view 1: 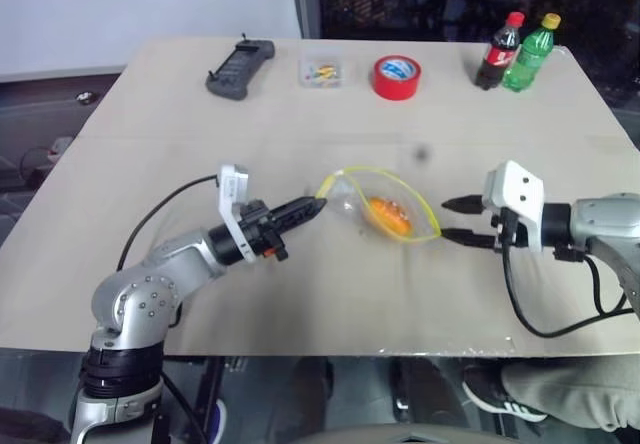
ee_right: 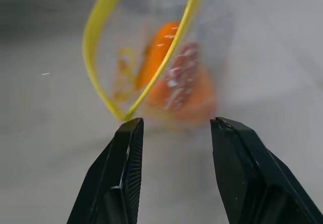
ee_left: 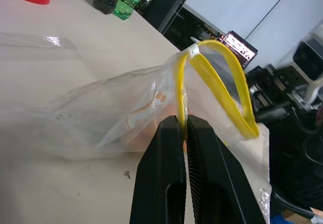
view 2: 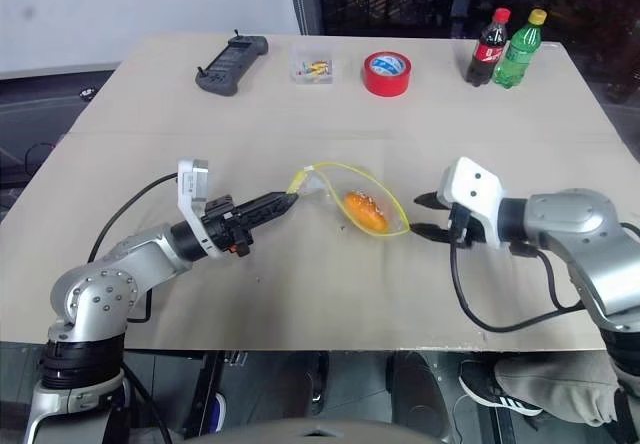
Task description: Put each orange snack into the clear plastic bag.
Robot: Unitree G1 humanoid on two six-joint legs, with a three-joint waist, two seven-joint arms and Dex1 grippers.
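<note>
The clear plastic bag (view 1: 352,200) lies at mid-table with its yellow-rimmed mouth (ee_left: 238,85) gaping open. An orange snack (view 1: 390,216) sits inside it. In the right wrist view the orange (ee_right: 177,85) shows blurred through the plastic, and I cannot tell whether it is one piece or two. My left gripper (view 1: 318,207) is shut on the left end of the bag's mouth, with the yellow strip pinched between its fingers (ee_left: 184,124). My right gripper (view 1: 447,218) is open just off the bag's right end, with nothing between its fingers (ee_right: 126,148).
Along the far edge stand a black handheld controller (view 1: 240,66), a small clear box of coloured bits (view 1: 321,72), a red tape roll (view 1: 397,76), a cola bottle (view 1: 500,51) and a green bottle (view 1: 528,52). A person's shoe (view 1: 497,394) shows below the near edge.
</note>
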